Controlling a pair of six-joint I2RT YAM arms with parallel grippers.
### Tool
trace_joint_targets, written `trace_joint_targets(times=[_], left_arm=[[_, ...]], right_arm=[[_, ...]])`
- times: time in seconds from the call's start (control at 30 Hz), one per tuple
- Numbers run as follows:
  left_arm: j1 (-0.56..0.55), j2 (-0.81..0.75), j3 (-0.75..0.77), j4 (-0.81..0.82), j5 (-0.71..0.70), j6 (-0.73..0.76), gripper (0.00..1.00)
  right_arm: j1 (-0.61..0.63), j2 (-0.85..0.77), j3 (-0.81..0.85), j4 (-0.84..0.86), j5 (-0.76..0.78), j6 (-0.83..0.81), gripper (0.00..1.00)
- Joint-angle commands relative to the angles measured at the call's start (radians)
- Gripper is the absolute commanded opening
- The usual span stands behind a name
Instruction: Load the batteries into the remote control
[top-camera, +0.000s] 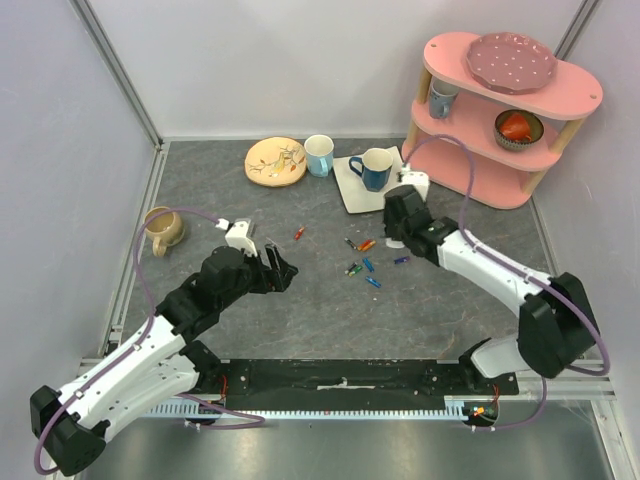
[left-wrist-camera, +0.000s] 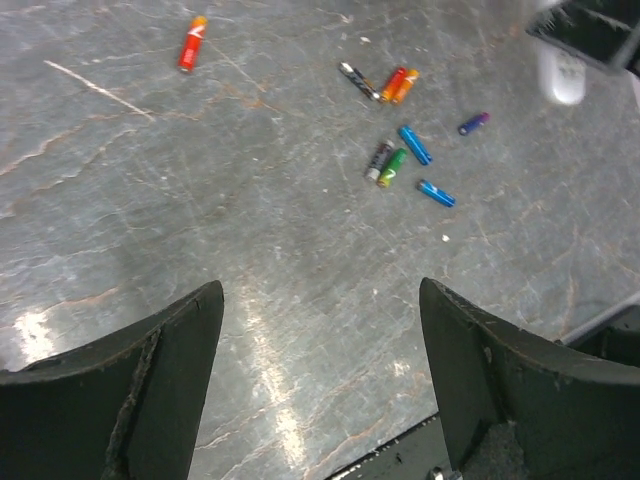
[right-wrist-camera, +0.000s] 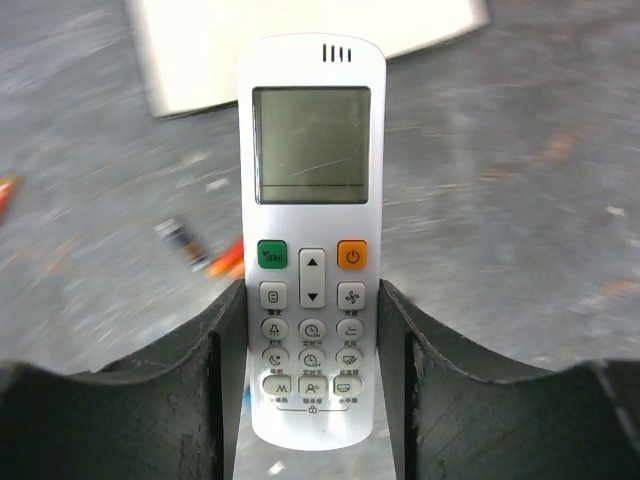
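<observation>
Right gripper (right-wrist-camera: 311, 335) clamps remote (right-wrist-camera: 311, 190) by its long edges at keypad end, button face showing. Light, stiff, slick plastic; likely to slip or twist. Batteries (top-camera: 365, 258) lie scattered near remote, leftward. Left gripper (left-wrist-camera: 320, 320) spread, empty.

1. The remote control (right-wrist-camera: 311, 240) between the black fingers (right-wrist-camera: 190, 390) of the right gripper (right-wrist-camera: 311, 305) is white. It has a grey screen, one green button and one orange button.
2. Ahead of the black left gripper (left-wrist-camera: 320, 290), the batteries (left-wrist-camera: 415, 145) are orange-red, blue, green, dark grey and purple.
3. Farther ahead and to its left, a lone battery (left-wrist-camera: 190, 44) is red with an orange tip.
4. The table (left-wrist-camera: 250, 220) is grey stone-patterned, with pale and rusty veins.
5. Beyond the right gripper, the shelf (top-camera: 480, 182) is pink. Its top plate (top-camera: 510, 60) is dusky pink with white dots.
</observation>
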Motion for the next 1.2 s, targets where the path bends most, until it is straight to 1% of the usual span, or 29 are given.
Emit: trace_joint_targets(times=[0.0,0.03,0.07,0.13,0.3,0.43,0.53,0.7,1.0,1.1,1.17], left_arm=[[0.0,-0.024,0.047,-0.05,-0.175,-0.037,0.84],[0.0,-0.039,0.044,-0.064,-0.209,-0.071,0.85],[0.0,-0.048,0.038,-0.073,-0.256,-0.086,0.86],[0.0,-0.078,0.014,-0.074,-0.282,-0.118,0.86],[0.0,-0.197,-0.061,-0.062,-0.306,-0.223,0.84],[0.0,-0.271,-0.089,-0.056,-0.289,-0.221,0.82],[0.0,-0.303,-0.095,-0.073,-0.301,-0.212,0.82],[-0.002,-0.309,-0.092,-0.105,-0.299,-0.204,0.81],[0.0,-0.274,-0.088,-0.101,-0.261,-0.209,0.8],[0.0,-0.262,-0.091,-0.087,-0.252,-0.191,0.8],[0.0,-0.251,-0.094,-0.085,-0.25,-0.183,0.81]], right_arm=[[0.182,-0.033,0.061,-0.079,0.034,-0.052,0.32],[0.242,-0.027,0.069,-0.084,0.035,-0.028,0.33],[0.271,-0.007,0.072,-0.084,0.04,-0.016,0.33],[0.349,0.043,0.089,-0.079,0.054,0.023,0.33],[0.463,0.175,0.145,-0.041,0.061,0.084,0.33],[0.49,0.295,0.196,-0.031,0.04,0.13,0.33],[0.494,0.341,0.215,-0.022,0.014,0.152,0.33],[0.493,0.375,0.221,-0.018,0.011,0.207,0.36],[0.494,0.433,0.215,-0.024,-0.014,0.255,0.52],[0.494,0.435,0.207,-0.022,-0.02,0.262,0.6],[0.494,0.43,0.202,-0.022,-0.024,0.267,0.69]])
